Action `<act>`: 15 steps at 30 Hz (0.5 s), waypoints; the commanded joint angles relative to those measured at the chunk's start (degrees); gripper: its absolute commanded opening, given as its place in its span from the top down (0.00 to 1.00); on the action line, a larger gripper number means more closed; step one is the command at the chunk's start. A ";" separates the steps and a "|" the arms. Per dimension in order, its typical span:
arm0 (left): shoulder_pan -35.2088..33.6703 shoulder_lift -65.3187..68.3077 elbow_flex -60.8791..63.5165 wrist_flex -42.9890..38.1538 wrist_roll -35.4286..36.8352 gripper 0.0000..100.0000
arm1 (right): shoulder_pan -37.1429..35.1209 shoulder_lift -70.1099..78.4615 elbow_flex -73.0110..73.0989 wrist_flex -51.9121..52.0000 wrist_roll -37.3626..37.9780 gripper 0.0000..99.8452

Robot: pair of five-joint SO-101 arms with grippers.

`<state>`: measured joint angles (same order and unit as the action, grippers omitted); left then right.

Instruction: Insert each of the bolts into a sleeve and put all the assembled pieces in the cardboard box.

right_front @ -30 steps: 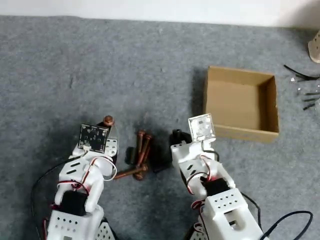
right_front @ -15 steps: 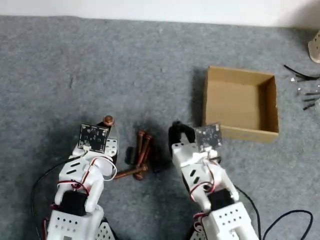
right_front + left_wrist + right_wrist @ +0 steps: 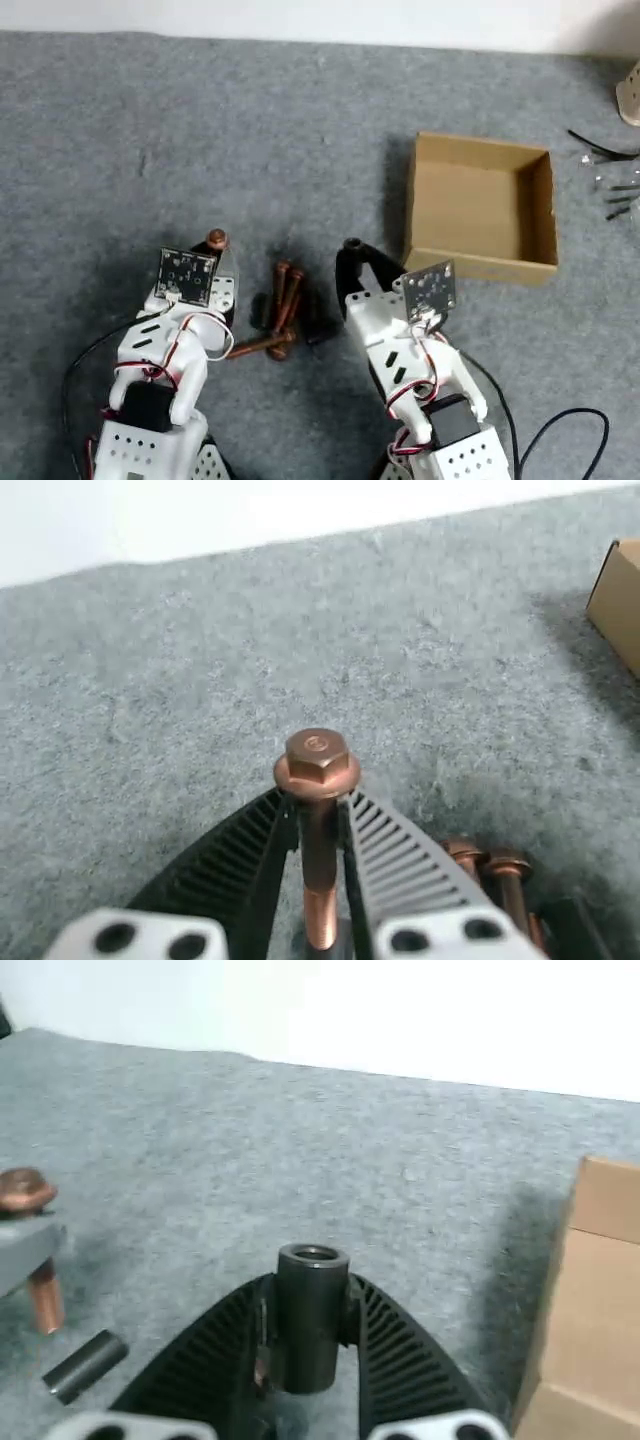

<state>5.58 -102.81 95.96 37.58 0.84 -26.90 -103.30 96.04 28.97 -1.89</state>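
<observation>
Swinging its wrist round since a second ago, the right arm rose; right pincer (image 3: 312,1285) clamped on an upright sleeve (image 3: 312,1325). Left pincer (image 3: 318,810) unmoved, gripping a bolt (image 3: 317,770) head-up. Probably lining up for insertion. Cardboard box (image 3: 480,265) just beyond, no assemblies inside yet.

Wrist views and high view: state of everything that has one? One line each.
left gripper: shut on bolt
bolt: held upright, head up, not sleeved
right gripper: shut on sleeve
sleeve: held upright, bore empty
loose bolts: lying flat, unsleeved
loose sleeve: lying on its side
cardboard box: open, empty
</observation>
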 commanded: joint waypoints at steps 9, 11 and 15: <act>0.04 -1.10 0.92 -19.96 -0.09 1.00 | -6.55 -1.27 8.75 4.00 0.62 0.99; 0.04 -1.01 1.19 -24.79 -0.09 1.00 | -6.55 -1.27 8.75 4.00 0.62 0.99; 0.40 -1.01 0.92 -31.12 4.13 1.00 | -6.64 -1.27 8.75 4.00 0.62 0.99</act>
<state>5.58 -102.81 95.96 11.91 1.19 -32.97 -103.30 96.04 32.92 -1.89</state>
